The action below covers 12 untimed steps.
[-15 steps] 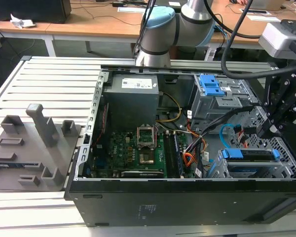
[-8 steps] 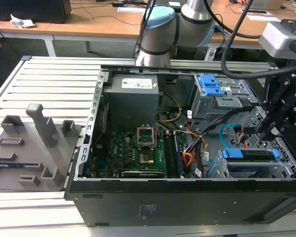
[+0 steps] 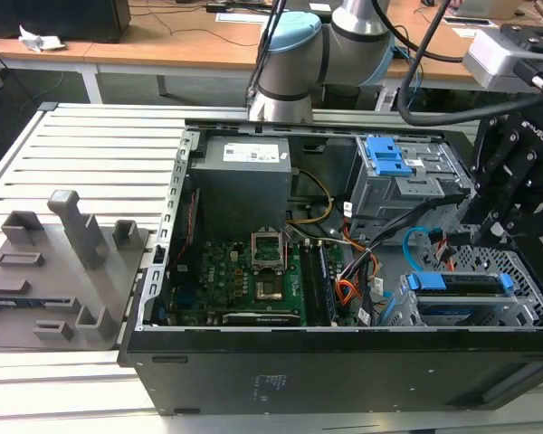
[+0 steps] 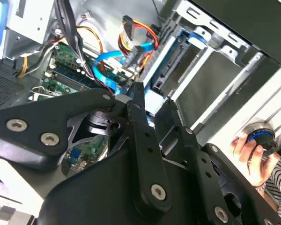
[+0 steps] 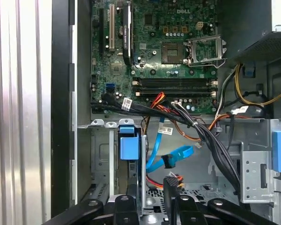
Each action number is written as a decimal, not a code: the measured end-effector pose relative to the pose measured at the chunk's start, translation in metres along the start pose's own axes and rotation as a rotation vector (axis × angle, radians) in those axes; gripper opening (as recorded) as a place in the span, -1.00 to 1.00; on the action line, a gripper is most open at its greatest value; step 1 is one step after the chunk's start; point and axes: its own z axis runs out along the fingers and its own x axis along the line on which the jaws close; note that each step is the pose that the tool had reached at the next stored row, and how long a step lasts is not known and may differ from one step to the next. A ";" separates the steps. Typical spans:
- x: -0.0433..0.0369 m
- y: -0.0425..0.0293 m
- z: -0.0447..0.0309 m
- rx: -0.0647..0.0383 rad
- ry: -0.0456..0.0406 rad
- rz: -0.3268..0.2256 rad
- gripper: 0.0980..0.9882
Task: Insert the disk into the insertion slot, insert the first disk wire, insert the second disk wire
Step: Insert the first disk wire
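Observation:
The disk (image 3: 460,284), silver in its bright blue frame, lies inside the low perforated insertion slot (image 3: 528,291) at the exterior view's right. My gripper (image 3: 478,237) hangs just above the disk's wire end, fingers a little apart and nothing between them. In the second wrist view the gripper (image 4: 152,98) points at the blue frame (image 4: 178,56). The first disk wire (image 5: 155,180), orange, red and black, ends in a black plug beside one fingertip (image 5: 171,188). Loose above it curls the light blue second disk wire (image 5: 174,155), with its dark plug free; it also arcs by the cage (image 3: 416,242).
The taller grey cage with blue latches (image 3: 387,158) stands behind the slot. Black cable bundles (image 5: 210,140) cross between the motherboard (image 3: 253,271) and the cages. A person's hand (image 4: 251,154) holds a round black device over the table. A grey fixture block (image 3: 63,262) sits at the exterior view's left.

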 end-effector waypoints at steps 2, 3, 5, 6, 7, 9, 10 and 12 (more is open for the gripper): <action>-0.0088 -0.0017 0.0066 -0.003 0.0003 0.003 -0.41; -0.0111 -0.0028 0.0077 -0.003 0.0005 0.003 -0.41; -0.0169 -0.0043 0.0080 -0.003 0.0005 0.003 -0.41; -0.0197 -0.0046 0.0081 -0.003 0.0005 0.003 -0.41; -0.0211 -0.0049 0.0082 -0.003 0.0006 0.003 -0.41; -0.0222 -0.0056 0.0098 -0.003 0.0004 0.003 -0.41; -0.0223 -0.0060 0.0110 -0.003 0.0005 0.003 -0.41; -0.0223 -0.0064 0.0125 -0.003 0.0005 0.003 -0.41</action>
